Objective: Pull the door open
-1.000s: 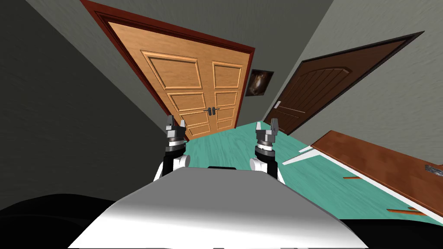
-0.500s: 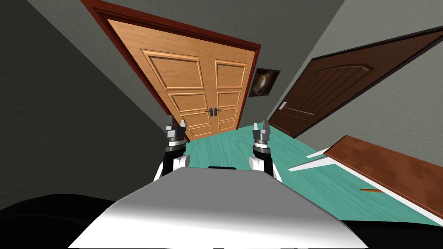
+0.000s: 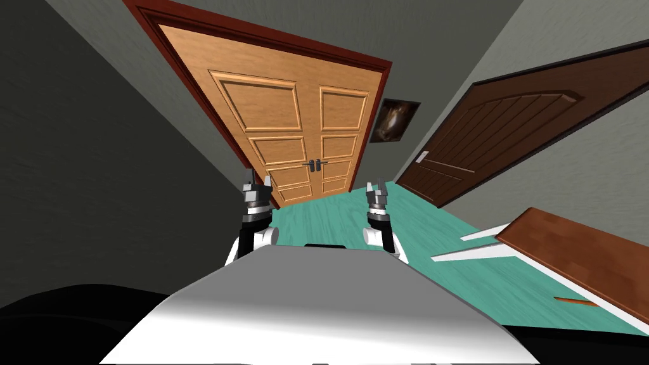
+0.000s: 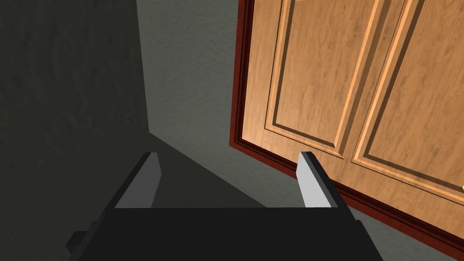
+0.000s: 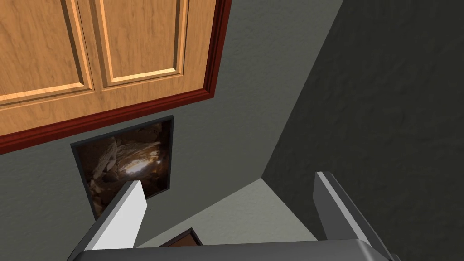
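Target double door, light wood in a dark red frame, stands shut at the far end of the teal floor, with its paired dark handles meeting at the centre seam. Left hand is raised short of the double door's lower left corner and right hand short of its lower right corner, both well apart from the handles, fingers spread wide, holding nothing. Framed picture hangs just right of the double door, with a dark brown door on the side wall further right.
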You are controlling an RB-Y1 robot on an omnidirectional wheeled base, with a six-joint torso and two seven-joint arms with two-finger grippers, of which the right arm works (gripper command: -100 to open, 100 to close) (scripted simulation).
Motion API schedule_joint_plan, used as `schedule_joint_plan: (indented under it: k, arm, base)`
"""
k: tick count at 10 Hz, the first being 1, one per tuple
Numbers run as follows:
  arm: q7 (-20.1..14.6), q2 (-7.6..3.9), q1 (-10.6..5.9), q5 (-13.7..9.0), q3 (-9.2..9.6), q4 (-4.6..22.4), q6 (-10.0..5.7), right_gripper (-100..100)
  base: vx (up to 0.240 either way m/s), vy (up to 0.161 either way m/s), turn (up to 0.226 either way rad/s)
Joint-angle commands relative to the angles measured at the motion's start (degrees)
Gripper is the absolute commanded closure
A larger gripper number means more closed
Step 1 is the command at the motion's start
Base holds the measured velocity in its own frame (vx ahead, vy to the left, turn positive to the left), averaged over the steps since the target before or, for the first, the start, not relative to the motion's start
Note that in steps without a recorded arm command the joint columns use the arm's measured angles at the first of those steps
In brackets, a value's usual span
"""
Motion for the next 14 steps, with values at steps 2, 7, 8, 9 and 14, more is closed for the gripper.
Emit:
schedule_joint_plan:
  k: [2, 7, 8, 9, 14]
  arm:
    - [-1.1, -0.59, -2.13, 0.9, -0.48, 3.5, 0.93, -100]
    - [-3.0, -1.62, -6.29, 2.5, -1.53, 10.8, 1.81, -100]
    - [-3.4, -1.83, -7.16, 2.8, -1.75, 12.3, 2.00, -100]
    - [-3.8, -2.02, -8.06, 3.1, -1.98, 13.9, 2.19, -100]
    - [-5.9, -2.92, -12.70, 4.9, -3.15, 21.9, 3.17, -100]
  base:
    - [0.124, 0.043, 0.068]
    - [0.105, 0.022, 0.067]
    - [0.098, 0.033, 0.074]
    - [0.113, 0.025, 0.066]
    - [0.097, 0.017, 0.074]
